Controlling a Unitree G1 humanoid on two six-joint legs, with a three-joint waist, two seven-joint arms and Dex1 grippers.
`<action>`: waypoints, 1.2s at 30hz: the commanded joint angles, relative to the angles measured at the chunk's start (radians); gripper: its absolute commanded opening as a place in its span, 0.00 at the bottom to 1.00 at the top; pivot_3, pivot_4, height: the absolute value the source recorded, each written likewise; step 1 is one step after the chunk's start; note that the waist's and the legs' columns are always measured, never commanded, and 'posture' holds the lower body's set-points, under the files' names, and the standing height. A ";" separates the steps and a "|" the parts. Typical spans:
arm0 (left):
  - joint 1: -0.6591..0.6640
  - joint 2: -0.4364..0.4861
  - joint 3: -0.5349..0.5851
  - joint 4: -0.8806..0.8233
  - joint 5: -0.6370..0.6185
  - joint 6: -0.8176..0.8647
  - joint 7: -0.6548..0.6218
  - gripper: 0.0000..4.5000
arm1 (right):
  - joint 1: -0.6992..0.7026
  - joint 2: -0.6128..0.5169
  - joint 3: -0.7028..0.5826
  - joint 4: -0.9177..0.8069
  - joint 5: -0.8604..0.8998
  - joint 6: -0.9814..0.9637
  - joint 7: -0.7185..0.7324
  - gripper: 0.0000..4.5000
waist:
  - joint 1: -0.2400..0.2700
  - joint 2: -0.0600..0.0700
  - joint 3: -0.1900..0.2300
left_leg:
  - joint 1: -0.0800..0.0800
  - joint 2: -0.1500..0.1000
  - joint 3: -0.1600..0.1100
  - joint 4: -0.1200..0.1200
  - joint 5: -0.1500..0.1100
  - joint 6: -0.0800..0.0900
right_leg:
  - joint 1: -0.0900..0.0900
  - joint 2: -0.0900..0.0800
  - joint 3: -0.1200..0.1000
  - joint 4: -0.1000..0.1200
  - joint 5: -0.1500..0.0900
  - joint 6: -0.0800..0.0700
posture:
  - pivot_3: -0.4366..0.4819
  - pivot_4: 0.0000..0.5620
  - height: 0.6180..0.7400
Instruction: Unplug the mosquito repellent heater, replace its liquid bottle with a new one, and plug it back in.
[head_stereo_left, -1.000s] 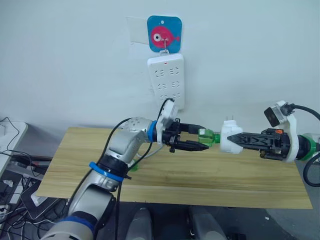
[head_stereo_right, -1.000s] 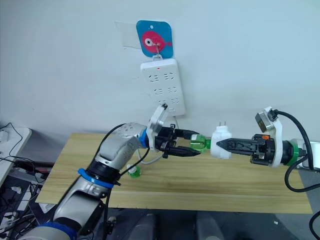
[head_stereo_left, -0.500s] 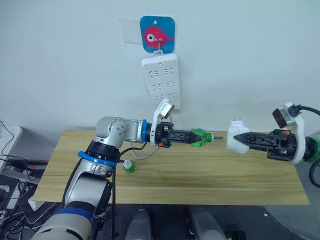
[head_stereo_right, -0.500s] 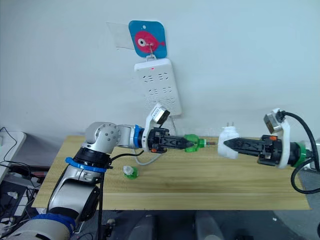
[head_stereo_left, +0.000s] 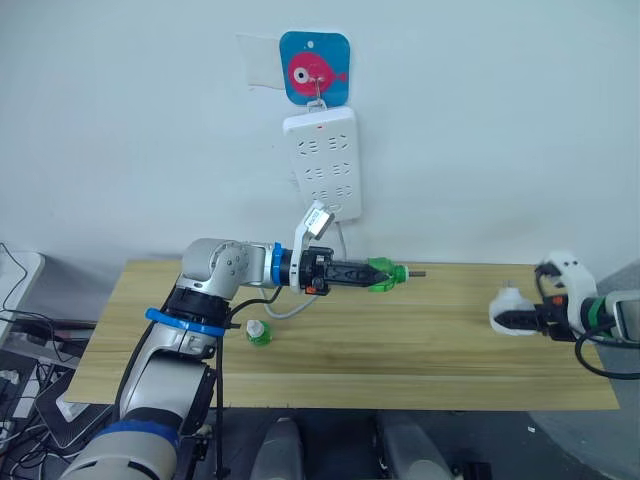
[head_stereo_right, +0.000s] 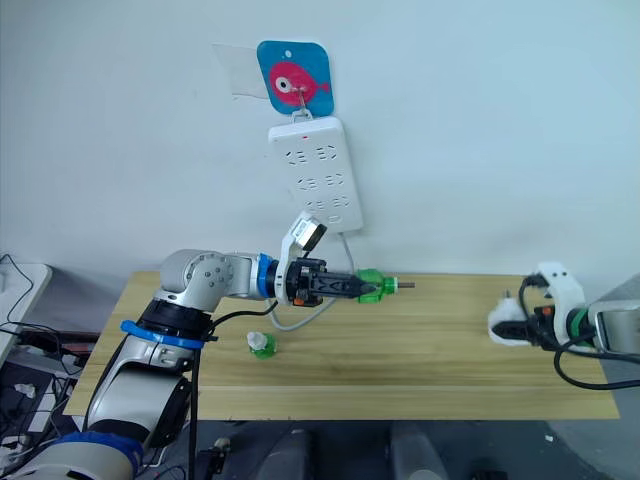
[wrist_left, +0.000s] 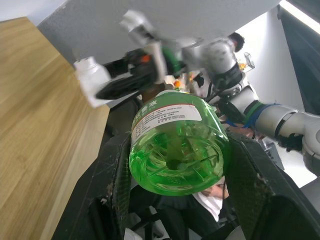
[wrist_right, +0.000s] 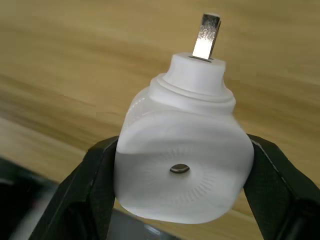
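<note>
**Old bottle out in the left gripper, spare lies below the left arm**

The left gripper is closed across the body of the used liquid bottle, holding it level above the table with its bare neck and dark wick pointing toward the robot's right. The bottle's long axis runs along the fingers, in line with the forearm. In the left wrist view the round green base faces the camera with a black finger pressed against each side, a detail the head views cannot give.

Below and to the left of that gripper, beside the left elbow, the new one rests on the wood with its white cap showing. It lies apart from both grippers, and the left arm is much the nearer. I judge that the coming move turns on this: the heater has to be set down before the right gripper can take the used bottle from the left one.

Far to the right, near the table's edge, the right gripper clamps the mosquito repellent heater, low over the wood. The right wrist view shows a flat prong on the end pointing away from the camera and a small hole in the near face. The power strip hangs on the wall above.
</note>
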 joint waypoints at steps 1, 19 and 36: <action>0.009 0.007 -0.002 -0.073 0.001 -0.026 -0.022 0.50 | -0.075 0.042 0.077 0.145 -0.195 -0.050 0.120 0.69 | 0.002 0.000 0.000 | 0.000 0.000 0.000 0.000 0.000 0.000 | 0.000 0.000 0.000 0.000 0.000 0.000 | 0.44 0.35 1.00; 0.064 0.032 0.020 -0.158 -0.011 -0.002 0.013 0.50 | -0.355 0.332 0.153 0.631 -0.643 -0.143 0.381 0.69 | 0.021 0.000 0.001 | 0.003 -0.001 0.001 0.000 0.000 0.000 | 0.002 -0.001 0.001 0.001 0.002 -0.004 | 0.50 0.38 1.00; 0.060 0.022 0.011 -0.146 -0.004 -0.015 0.005 0.50 | -0.305 0.250 -0.086 0.444 -0.615 0.106 0.427 1.00 | 0.026 0.000 0.001 | 0.003 -0.001 0.001 0.000 0.000 0.000 | 0.002 -0.001 0.001 0.001 0.002 -0.004 | 0.45 0.36 1.00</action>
